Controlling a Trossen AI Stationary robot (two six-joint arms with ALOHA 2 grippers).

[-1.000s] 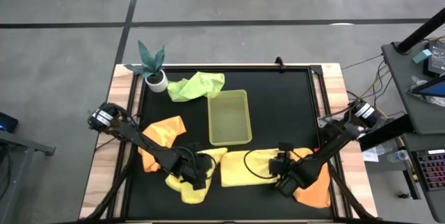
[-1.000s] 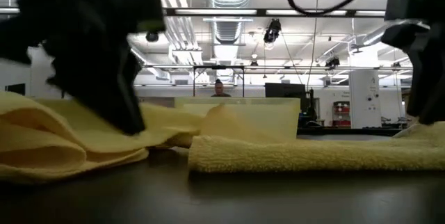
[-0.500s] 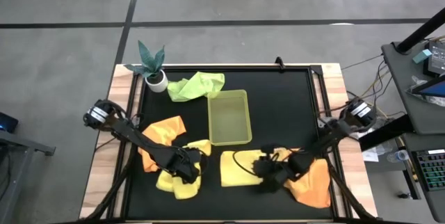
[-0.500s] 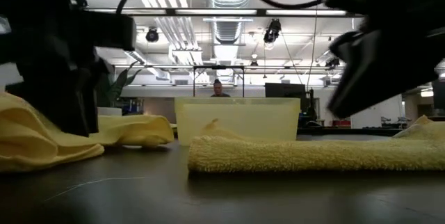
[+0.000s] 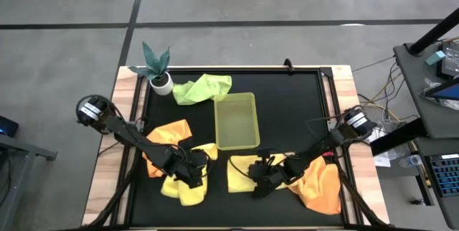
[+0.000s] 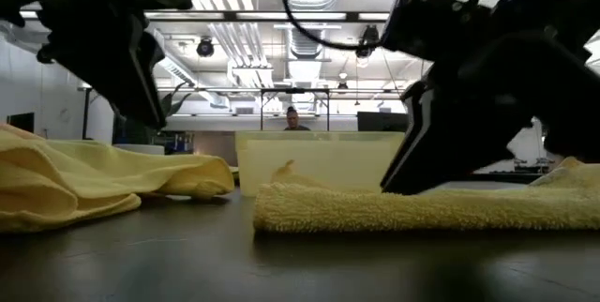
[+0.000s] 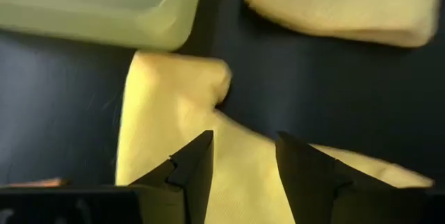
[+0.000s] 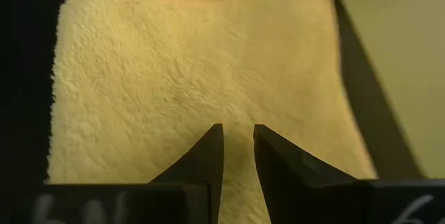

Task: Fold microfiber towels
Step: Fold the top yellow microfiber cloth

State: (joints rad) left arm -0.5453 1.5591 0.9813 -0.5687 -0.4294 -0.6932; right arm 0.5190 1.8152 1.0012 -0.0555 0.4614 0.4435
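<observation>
Landmark: rigid yellow-green rectangular plastic tray (image 5: 237,120), mid black table mat (image 5: 301,109).

Left gripper (image 5: 192,172) sits near the tray's front left corner, over a crumpled pale yellow microfiber towel (image 5: 188,181). Its fingers (image 7: 197,165) stand moderately apart with the cloth showing below the gap; nothing clamped between them as far as the wrist view shows.

Right gripper (image 5: 259,178) is just in front of the tray, over a folded pale yellow microfiber towel (image 5: 242,173). Its fingers (image 8: 210,156) are close together with a thin gap, tips low at the fuzzy surface; cannot tell if they pinch cloth.

One orange towel (image 5: 166,139) lies left of the tray, another orange towel (image 5: 320,190) front right of it. Light green towel (image 5: 203,88) is bunched behind the tray's left corner.
</observation>
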